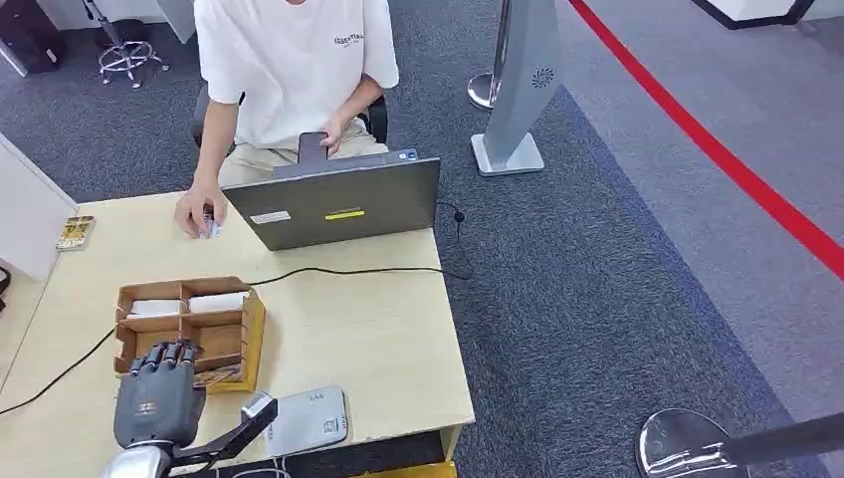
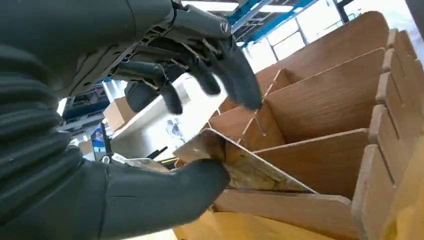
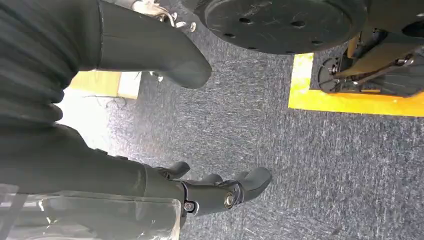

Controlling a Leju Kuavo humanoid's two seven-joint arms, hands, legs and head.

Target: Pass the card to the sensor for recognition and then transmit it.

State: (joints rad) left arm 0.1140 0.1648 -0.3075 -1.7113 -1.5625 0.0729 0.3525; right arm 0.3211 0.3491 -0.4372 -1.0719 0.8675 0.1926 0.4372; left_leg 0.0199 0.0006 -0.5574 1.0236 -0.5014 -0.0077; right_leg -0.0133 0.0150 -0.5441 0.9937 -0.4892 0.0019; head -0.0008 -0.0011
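Reaching into the near compartment of the wooden tray (image 1: 254,329) by the table's (image 1: 388,339) near-left corner, a card (image 2: 240,165) is being pinched by the left hand (image 1: 159,393), still to be lifted to the grey sensor (image 1: 309,420) beside it, while the right hand (image 3: 220,192) is hanging loosely open.

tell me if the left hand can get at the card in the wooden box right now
Probably yes. The left hand is already over the near corner of the wooden box, and the wrist view shows its thumb under the tilted card, fingers above, nothing in between.
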